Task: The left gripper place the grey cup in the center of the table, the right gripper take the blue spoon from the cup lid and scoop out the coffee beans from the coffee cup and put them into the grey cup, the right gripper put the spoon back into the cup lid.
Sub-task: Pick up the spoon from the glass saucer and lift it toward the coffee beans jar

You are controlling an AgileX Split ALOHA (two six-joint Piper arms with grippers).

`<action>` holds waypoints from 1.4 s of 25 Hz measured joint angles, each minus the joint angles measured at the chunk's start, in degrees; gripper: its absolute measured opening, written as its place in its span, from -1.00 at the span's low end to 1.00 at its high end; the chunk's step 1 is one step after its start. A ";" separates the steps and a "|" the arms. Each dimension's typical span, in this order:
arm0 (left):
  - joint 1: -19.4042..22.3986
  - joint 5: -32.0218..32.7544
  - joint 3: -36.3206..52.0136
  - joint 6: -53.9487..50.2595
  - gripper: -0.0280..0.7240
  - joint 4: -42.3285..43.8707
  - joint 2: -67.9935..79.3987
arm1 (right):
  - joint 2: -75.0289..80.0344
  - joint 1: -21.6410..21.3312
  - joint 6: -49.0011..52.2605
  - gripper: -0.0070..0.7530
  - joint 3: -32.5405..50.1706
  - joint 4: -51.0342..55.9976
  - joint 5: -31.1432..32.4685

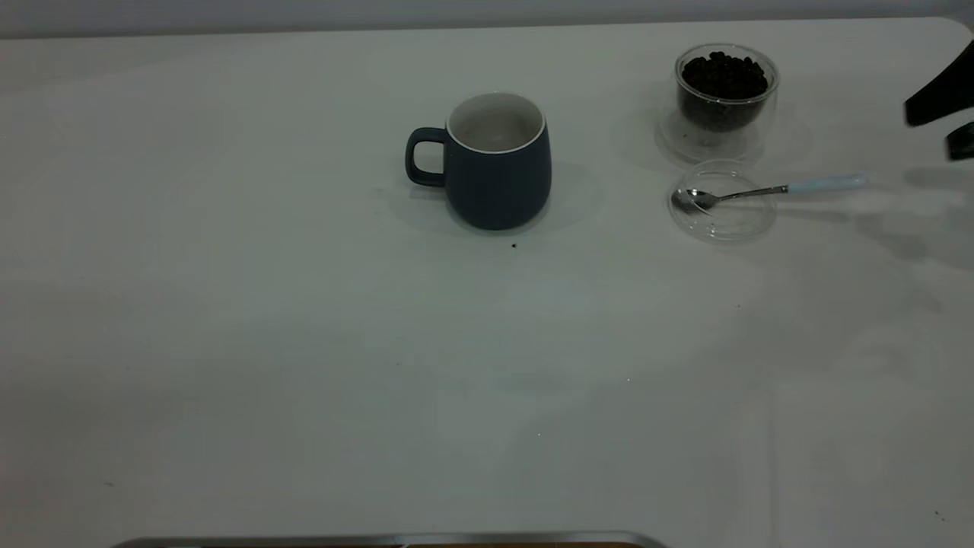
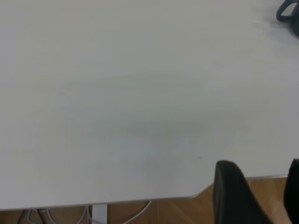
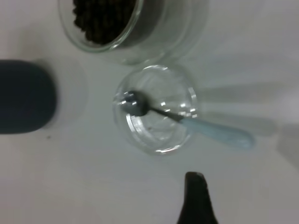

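The grey cup stands empty at upper centre of the worktop; at upper right the coffee cup holds coffee beans; just below, the blue spoon lies across the cup lid; the right gripper hangs at the right edge, fingers apart, holding nothing; the left gripper's fingers are about half open.

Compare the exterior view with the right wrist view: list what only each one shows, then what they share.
Only the exterior view shows the grey cup whole, with its handle and its white inside, standing mid-table, and the table's far and near edges.

Only the right wrist view shows the cup lid from close above.

Both show the blue spoon, bowl in the lid and handle over its rim, the coffee cup of coffee beans, and a dark finger of the right gripper.
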 joint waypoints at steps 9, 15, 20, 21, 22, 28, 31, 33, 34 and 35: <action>0.00 0.00 0.00 0.00 -0.03 0.00 0.00 | 13.05 -1.10 -4.70 0.58 -10.73 4.29 8.17; 0.00 0.00 0.00 0.00 -0.03 0.00 0.00 | 16.87 -1.66 -6.04 0.58 -12.36 6.52 11.30; 0.00 0.00 0.00 0.00 -0.03 0.00 0.00 | 19.82 -1.66 -8.15 0.58 -12.42 11.22 12.77; 0.00 0.00 0.00 0.00 -0.03 0.00 0.00 | 20.13 -1.66 -8.71 0.58 -12.42 12.02 13.27; 0.00 0.00 0.00 0.00 -0.03 0.00 0.00 | 20.39 -1.66 -9.24 0.58 -12.42 12.84 13.81; 0.00 0.00 0.00 0.00 -0.03 0.00 0.00 | 21.15 -1.35 -9.77 0.58 -12.42 13.97 14.68; 0.00 0.00 0.00 0.00 -0.03 0.00 0.00 | 21.80 -0.50 -9.94 0.58 -12.53 14.75 14.75; 0.00 0.00 0.00 0.00 -0.03 0.00 0.00 | 22.17 0.18 -10.27 0.58 -12.53 15.83 14.96; 0.00 0.00 0.00 0.00 -0.03 0.00 0.00 | 22.45 0.63 -10.61 0.58 -12.53 16.23 14.96; 0.00 0.00 0.00 0.00 -0.03 0.00 0.00 | 22.64 1.01 -11.00 0.58 -12.82 16.37 15.05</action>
